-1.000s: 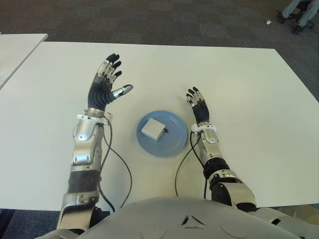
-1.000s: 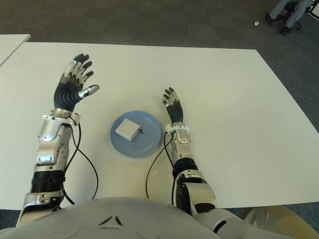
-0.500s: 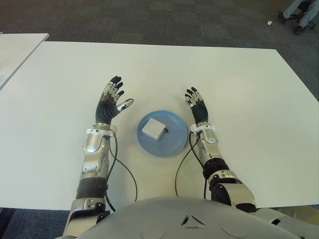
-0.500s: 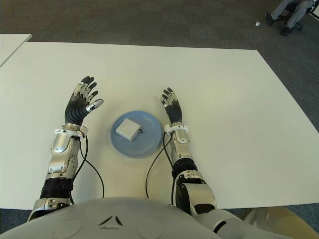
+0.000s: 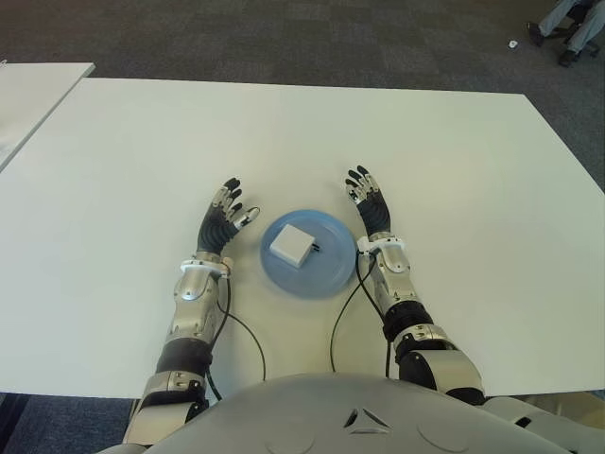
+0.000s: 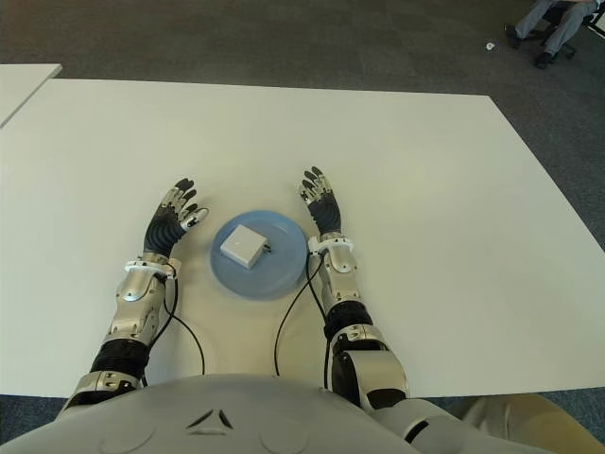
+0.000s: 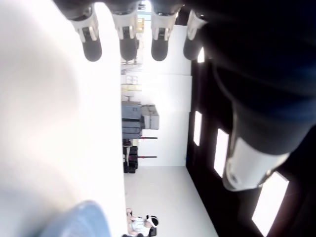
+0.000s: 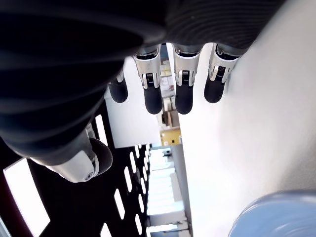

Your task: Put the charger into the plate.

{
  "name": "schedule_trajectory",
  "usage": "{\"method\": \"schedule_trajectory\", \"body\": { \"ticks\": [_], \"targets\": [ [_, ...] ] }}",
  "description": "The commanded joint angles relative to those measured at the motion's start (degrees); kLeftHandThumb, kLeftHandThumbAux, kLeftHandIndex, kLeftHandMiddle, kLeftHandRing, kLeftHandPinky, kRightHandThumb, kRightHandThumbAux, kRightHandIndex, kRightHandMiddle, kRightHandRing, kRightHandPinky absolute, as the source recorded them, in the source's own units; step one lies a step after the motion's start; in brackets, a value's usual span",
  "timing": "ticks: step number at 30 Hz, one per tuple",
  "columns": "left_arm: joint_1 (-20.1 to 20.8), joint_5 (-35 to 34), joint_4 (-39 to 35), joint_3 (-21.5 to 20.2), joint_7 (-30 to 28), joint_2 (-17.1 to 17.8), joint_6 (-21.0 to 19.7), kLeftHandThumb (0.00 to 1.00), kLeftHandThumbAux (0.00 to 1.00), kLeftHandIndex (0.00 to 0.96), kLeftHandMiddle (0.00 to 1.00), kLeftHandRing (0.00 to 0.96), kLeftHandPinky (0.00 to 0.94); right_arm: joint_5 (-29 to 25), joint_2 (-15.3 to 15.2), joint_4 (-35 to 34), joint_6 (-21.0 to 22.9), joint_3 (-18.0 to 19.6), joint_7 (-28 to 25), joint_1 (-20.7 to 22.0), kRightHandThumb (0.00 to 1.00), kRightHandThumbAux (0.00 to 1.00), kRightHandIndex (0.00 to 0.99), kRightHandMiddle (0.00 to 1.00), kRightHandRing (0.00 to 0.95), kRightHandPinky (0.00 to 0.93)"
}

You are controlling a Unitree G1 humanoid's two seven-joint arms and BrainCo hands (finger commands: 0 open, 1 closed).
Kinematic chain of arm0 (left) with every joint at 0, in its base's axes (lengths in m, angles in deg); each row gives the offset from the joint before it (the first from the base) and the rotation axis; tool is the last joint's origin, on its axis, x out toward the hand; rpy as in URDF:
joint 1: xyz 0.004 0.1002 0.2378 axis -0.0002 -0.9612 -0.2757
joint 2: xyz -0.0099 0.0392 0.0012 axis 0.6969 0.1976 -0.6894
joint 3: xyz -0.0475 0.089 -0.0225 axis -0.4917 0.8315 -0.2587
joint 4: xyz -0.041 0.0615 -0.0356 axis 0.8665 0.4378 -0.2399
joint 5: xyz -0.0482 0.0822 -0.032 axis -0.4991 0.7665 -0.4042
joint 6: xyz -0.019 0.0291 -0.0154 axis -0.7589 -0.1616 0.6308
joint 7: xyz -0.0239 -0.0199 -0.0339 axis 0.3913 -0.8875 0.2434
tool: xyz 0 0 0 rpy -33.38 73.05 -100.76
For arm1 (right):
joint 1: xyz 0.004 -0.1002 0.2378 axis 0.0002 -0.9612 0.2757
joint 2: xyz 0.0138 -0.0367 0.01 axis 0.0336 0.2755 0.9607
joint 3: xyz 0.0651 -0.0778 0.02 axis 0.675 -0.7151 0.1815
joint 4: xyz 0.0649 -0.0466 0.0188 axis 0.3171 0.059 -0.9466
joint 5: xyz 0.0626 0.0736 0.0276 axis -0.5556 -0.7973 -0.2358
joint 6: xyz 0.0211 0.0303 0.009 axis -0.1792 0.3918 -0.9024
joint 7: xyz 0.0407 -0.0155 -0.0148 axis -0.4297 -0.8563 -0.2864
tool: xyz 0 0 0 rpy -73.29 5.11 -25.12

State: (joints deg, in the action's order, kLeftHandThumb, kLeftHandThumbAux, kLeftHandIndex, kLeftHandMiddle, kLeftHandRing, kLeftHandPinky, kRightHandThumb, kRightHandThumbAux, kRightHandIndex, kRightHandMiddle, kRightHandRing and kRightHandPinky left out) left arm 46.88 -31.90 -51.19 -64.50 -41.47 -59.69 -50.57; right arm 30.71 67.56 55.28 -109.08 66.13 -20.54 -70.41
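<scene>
A white square charger (image 5: 292, 245) with its short prongs pointing right lies inside a round blue plate (image 5: 328, 270) near the table's front. My left hand (image 5: 225, 215) shows just left of the plate, fingers spread and holding nothing. My right hand (image 5: 368, 199) shows just right of the plate, also spread with an empty palm. In the left wrist view the straight fingers (image 7: 127, 42) frame the white tabletop and the room beyond, with a sliver of the plate (image 7: 84, 219) beside them. The right wrist view likewise shows extended fingers (image 8: 183, 91) and the plate's rim (image 8: 274, 215).
The white table (image 5: 454, 161) stretches wide around the plate. A second white table's corner (image 5: 33, 90) shows at the far left. Dark carpet lies beyond the far edge, where a seated person's legs (image 5: 567, 24) appear at the top right.
My left arm has drawn back from a raised, far-left pose and come down close beside the plate. The right hand, the charger and the plate have stayed put.
</scene>
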Motion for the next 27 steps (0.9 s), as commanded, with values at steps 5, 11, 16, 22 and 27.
{"method": "schedule_trajectory", "body": {
  "ticks": [5, 11, 16, 22, 27],
  "targets": [
    [6.4, 1.1, 11.6, 0.4, 1.4, -0.6, 2.6, 0.0, 0.636, 0.0, 0.0, 0.0, 0.0, 0.3, 0.6, -0.4, 0.9, -0.8, 0.1, -1.6, 0.0, 0.643, 0.04, 0.134, 0.104, 0.079],
    [8.7, 1.4, 15.2, 0.7, 1.3, -0.5, 4.4, 0.0, 0.619, 0.0, 0.0, 0.0, 0.0, 0.5, 0.6, -1.9, 1.0, -1.3, 0.1, -2.7, 0.0, 0.651, 0.037, 0.131, 0.103, 0.08],
    [10.3, 1.7, 18.6, 1.1, 0.7, -0.5, 4.8, 0.0, 0.607, 0.0, 0.0, 0.0, 0.0, 0.7, 0.5, -3.3, 1.0, -1.7, 0.2, -3.7, 0.0, 0.649, 0.037, 0.129, 0.102, 0.077],
    [11.7, 2.2, 21.7, 1.5, 0.8, -0.6, 5.3, 0.0, 0.589, 0.0, 0.0, 0.0, 0.0, 0.7, 0.4, -5.4, 1.9, -2.2, 0.4, -4.9, 0.0, 0.646, 0.036, 0.126, 0.1, 0.079],
    [12.6, 3.0, 23.0, 2.4, 1.3, -0.7, 5.0, 0.0, 0.576, 0.0, 0.0, 0.0, 0.0, 0.6, 0.0, -7.1, 2.9, -2.5, 0.0, -5.9, 0.0, 0.644, 0.035, 0.126, 0.1, 0.078]
  ]
}}
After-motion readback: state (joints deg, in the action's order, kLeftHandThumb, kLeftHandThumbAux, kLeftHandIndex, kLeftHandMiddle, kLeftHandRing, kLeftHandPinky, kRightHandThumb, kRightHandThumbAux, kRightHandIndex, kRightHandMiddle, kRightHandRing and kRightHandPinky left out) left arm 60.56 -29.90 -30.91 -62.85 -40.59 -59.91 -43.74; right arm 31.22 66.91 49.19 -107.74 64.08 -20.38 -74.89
